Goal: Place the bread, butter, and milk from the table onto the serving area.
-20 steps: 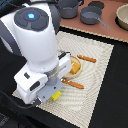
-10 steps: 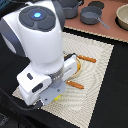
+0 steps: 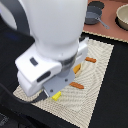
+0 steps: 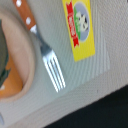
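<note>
The butter (image 4: pixel 80 27), a flat yellow pack with a red and white label, lies flat on the striped serving area (image 4: pixel 95 65) next to the fork (image 4: pixel 51 62). In the exterior view only its yellow corner (image 3: pixel 56 95) shows under my arm. An orange-brown patch (image 4: pixel 10 89) on the tan plate (image 4: pixel 25 55) may be the bread; I cannot tell. The milk is hidden or out of view. My gripper's hand (image 3: pixel 59 82) hangs over the serving area (image 3: pixel 95 75), above the butter. One dark finger shows at the wrist view's left edge.
Orange-handled cutlery (image 3: pixel 90 59) lies on the mat in the exterior view's right part. Grey pots (image 3: pixel 92 17) and a pale bowl (image 3: pixel 122 15) stand on the reddish-brown board behind. The dark table (image 4: pixel 105 107) borders the mat.
My arm has risen towards the exterior camera and now fills more of that view. The butter stays on the mat below it.
</note>
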You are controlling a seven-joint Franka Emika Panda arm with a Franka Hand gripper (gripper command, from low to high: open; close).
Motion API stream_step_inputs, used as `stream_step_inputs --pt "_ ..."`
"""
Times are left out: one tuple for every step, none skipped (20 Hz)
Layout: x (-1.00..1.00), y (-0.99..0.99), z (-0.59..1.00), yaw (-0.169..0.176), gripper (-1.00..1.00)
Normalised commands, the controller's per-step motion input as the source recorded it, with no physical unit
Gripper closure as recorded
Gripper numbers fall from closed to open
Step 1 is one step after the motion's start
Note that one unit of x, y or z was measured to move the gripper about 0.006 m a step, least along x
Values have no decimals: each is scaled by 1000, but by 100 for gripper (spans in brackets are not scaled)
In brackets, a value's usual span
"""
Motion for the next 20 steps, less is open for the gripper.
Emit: stream_step_inputs --pt "-706 683 214 6 -100" --pt "-700 691 209 5 -100" --pt "-711 706 197 0 -100" --pt "-711 717 194 0 -100" --pt "-734 746 143 0 -100" --pt "-743 763 91 0 -100" --pt "-749 771 46 0 -100" --pt "-760 771 9 0 -100" --pt "-751 771 0 2 -100" --pt "-746 751 0 11 -100" --pt "-737 737 0 18 -100" --pt "-740 726 0 23 -100" --pt "-734 711 0 29 -100" --pt "-743 709 0 30 -100" --pt "-751 697 0 32 -100" --pt "-760 697 -17 33 -100" --pt "-763 697 -20 33 -100" --pt "-766 694 -43 33 -100" --pt "-774 703 -60 32 -100" --pt "-774 700 -69 32 -100"
